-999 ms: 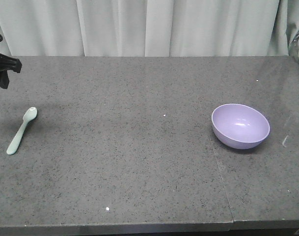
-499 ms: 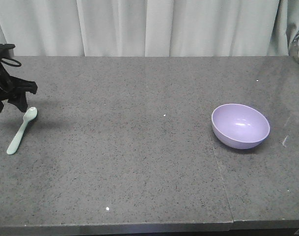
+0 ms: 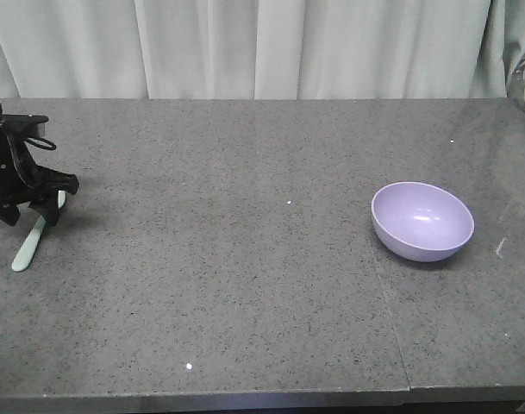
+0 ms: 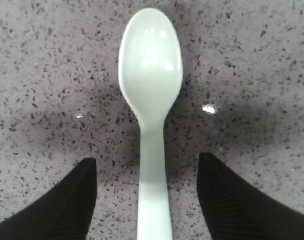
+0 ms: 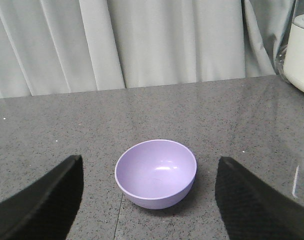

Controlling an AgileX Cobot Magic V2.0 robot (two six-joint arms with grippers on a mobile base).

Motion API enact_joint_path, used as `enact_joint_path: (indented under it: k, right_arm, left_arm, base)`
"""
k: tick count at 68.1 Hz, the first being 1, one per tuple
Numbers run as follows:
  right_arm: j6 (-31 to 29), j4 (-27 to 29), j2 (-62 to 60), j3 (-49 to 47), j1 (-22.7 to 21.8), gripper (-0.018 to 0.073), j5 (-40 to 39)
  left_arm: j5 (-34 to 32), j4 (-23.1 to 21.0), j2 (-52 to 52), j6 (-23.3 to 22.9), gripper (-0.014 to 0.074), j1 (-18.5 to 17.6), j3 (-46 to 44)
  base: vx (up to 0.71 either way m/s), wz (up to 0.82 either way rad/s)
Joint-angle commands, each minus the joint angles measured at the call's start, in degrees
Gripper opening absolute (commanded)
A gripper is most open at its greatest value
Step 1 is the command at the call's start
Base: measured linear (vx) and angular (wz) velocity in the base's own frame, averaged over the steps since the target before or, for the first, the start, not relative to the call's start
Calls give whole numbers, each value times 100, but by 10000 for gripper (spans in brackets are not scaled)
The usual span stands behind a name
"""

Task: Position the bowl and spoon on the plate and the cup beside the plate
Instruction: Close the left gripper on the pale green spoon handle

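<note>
Left gripper (image 4: 147, 164) spread wide, straddling the spoon (image 4: 150, 65) handle without touching; spoon lies flat at the table's (image 3: 245, 285) left edge. Right gripper (image 5: 149, 161) spread apart, empty. Bowl (image 3: 421, 221) upright on the right side.

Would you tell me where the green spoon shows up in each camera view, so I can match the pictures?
Exterior front-facing: the spoon lies at the far left of the table, its head mostly hidden by the left hand.
Left wrist-mounted: centre of the picture, head up, handle running down between the open fingers.
Right wrist-mounted: not in it.
Shared landmark: the left hand straddling the spoon, in both views that show it.
</note>
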Motion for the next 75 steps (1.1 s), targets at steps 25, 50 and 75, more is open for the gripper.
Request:
enact_joint_path:
  k: [25, 50, 75]
  right_arm:
    - [-54, 41, 70, -188, -13, 543, -365]
    - [-54, 41, 70, -188, -13, 543, -413]
    - [-54, 100, 70, -188, -13, 543, -413]
  left_arm:
    - [20, 108, 73, 2, 430, 9, -174]
    - [24, 95, 116, 177, 15, -7, -174]
    - [-62, -232, -72, 307, -8, -7, -174]
  base:
    - [0, 0]
    - [0, 0]
    - [0, 0]
